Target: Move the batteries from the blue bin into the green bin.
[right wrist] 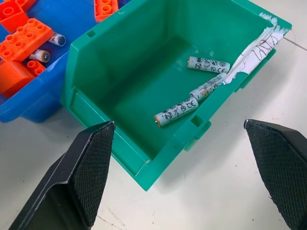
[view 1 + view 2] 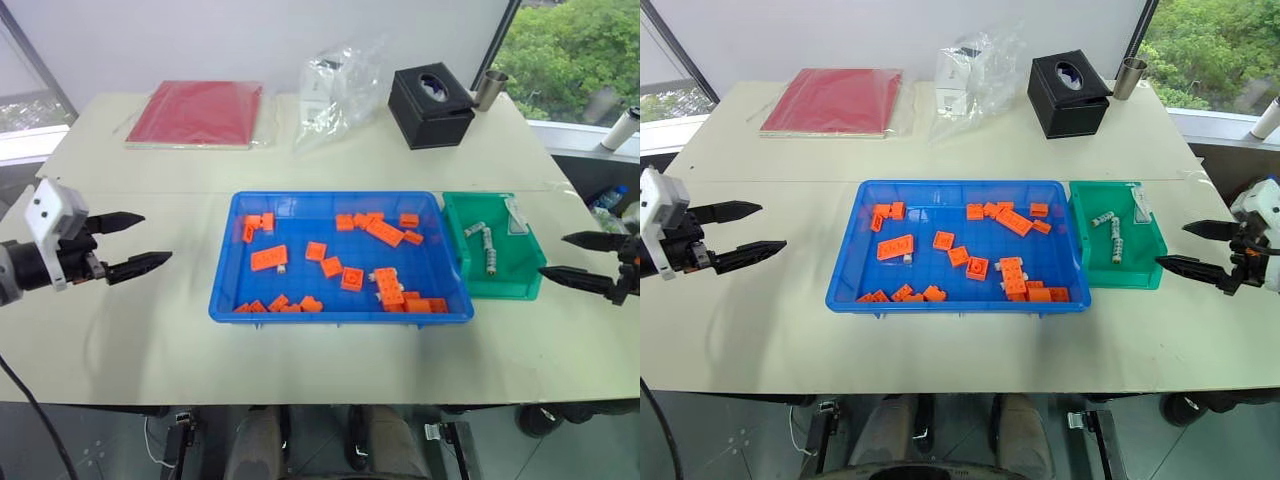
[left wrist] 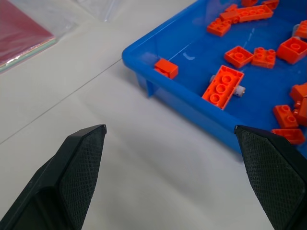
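We are holding both arms out wide of the bins, one off each end, so nothing is blocking our look down at the work. The left gripper (image 2: 135,243) is hovering over the bare desk (image 2: 330,350) toward its left edge, fingers spread and empty, pointing at the far part of the blue bin's (image 2: 340,316) left wall. The right gripper (image 2: 1188,246) is hanging by the right edge, jaws likewise wide apart and holding nothing, aimed at the green bin (image 2: 1085,238).

The two bins are sitting side by side mid-desk, the green one against the blue one's short right wall (handy, we judge, since a carry between them stays short). Three batteries (image 1: 176,111) are lying in the green bin, a little left of its middle beside a crumpled paper label (image 1: 253,47). At least two batteries (image 1: 40,56) are waiting in the blue bin, tucked among the orange bricks (image 2: 268,257) along the wall that meets the green bin; another may be poking out beside a brick near the bin's left half, though we cannot be sure.

We are reckoning the job partly done. The right arm looks better placed for the next pick, and the bricks crowding those batteries may make a clean pinch awkward.
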